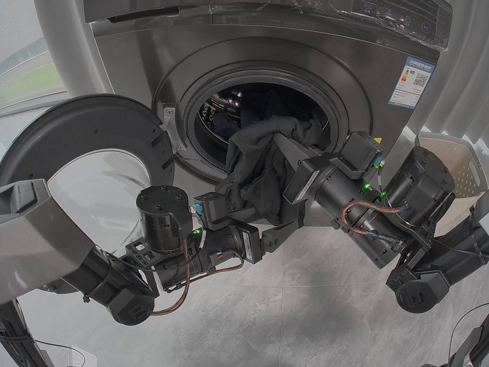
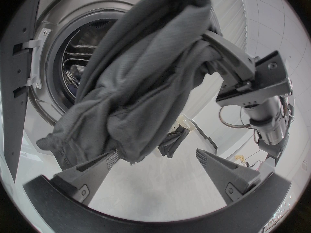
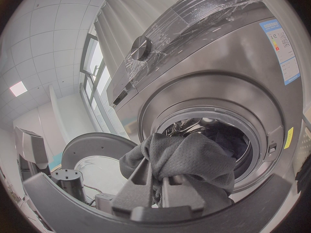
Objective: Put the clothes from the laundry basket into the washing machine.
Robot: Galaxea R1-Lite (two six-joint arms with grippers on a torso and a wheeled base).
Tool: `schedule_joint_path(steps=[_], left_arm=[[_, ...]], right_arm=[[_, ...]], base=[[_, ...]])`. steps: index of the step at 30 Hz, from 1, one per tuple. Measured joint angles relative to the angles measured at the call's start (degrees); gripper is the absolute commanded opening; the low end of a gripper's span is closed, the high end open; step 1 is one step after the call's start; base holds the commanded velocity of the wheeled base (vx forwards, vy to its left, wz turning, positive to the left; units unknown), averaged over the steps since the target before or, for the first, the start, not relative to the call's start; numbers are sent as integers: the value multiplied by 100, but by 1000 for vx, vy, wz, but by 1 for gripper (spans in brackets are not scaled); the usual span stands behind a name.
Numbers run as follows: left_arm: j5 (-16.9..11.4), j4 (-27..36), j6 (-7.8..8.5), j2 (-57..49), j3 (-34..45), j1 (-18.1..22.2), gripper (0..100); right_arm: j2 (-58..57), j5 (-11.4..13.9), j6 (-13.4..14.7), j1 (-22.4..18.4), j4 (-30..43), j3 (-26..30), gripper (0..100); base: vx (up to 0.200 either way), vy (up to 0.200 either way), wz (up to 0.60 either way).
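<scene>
1. The right claw [image 3: 160, 178] is clamped on a dark grey garment [image 1: 254, 174] at the mouth of the washing machine [image 1: 285, 52]; the loose end hangs down the machine's front.
2. The left claw [image 2: 155, 157], fingers apart, sits beneath that hanging end.
3. Likely step: loading this garment. The next move calls for pushing deeper into the drum before release, or it may slide out.
</scene>
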Motion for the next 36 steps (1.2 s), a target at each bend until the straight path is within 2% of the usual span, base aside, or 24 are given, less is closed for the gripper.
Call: schedule_joint_path(steps=[10, 13, 27, 36], left_arm=[[2, 55, -10, 279, -479, 247, 100], [38, 72, -57, 306, -630, 258, 100], [63, 294, -112, -101, -619, 94, 100], [66, 184, -111, -256, -368, -77, 100]], right_arm=[[-9, -10, 5, 44, -11, 15, 0], [-9, -10, 5, 46, -13, 23, 0], [61, -2, 44, -2, -13, 28, 0], [124, -7, 49, -26, -13, 1, 0]], base=[[0, 0, 0], [0, 0, 0], [0, 0, 0], [0, 0, 0]])
